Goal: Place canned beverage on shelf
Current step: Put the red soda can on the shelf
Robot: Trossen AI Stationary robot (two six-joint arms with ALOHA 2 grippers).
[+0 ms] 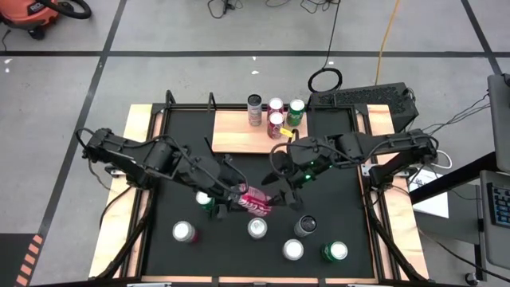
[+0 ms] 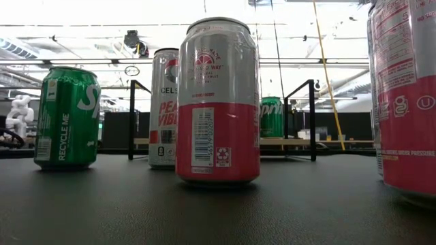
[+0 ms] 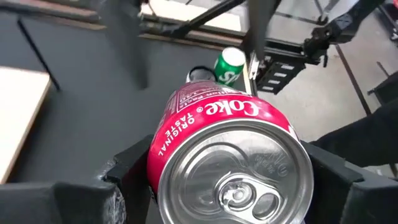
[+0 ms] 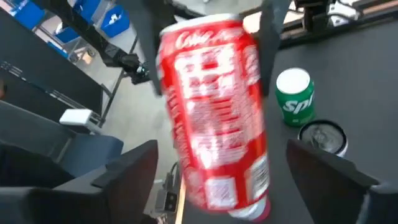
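A red Coke can (image 1: pixel 256 202) hangs above the black mat (image 1: pixel 343 199) near its middle, with my left gripper (image 1: pixel 239 196) shut on it. My right gripper (image 1: pixel 277 194) is open. Its fingers (image 4: pixel 134 171) stand on either side of the can's bottom end (image 4: pixel 242 199), with a gap on each side. The shelf (image 1: pixel 235 131), a light wooden board at the mat's far edge, carries several upright cans (image 1: pixel 276 119) at its right end. In the low view the shelf (image 2: pixel 293 141) shows far back between black brackets; neither gripper appears there. My left gripper pinches the Coke can's round wall near its top end (image 3: pixel 186 143) between its two fingers (image 3: pixel 118 183). The fingers lie along the can, whose tabbed top faces the wrist. The can is lifted clear of the mat and slants down toward the table's right.
Several cans stand upright on the mat's near half: silver tops (image 1: pixel 185 232) (image 1: pixel 256 228), a dark one (image 1: pixel 305 226), a green one (image 1: pixel 335 252), and another green one (image 1: pixel 205 199) under my left arm. A keyboard (image 1: pixel 362 97) lies at the far right.
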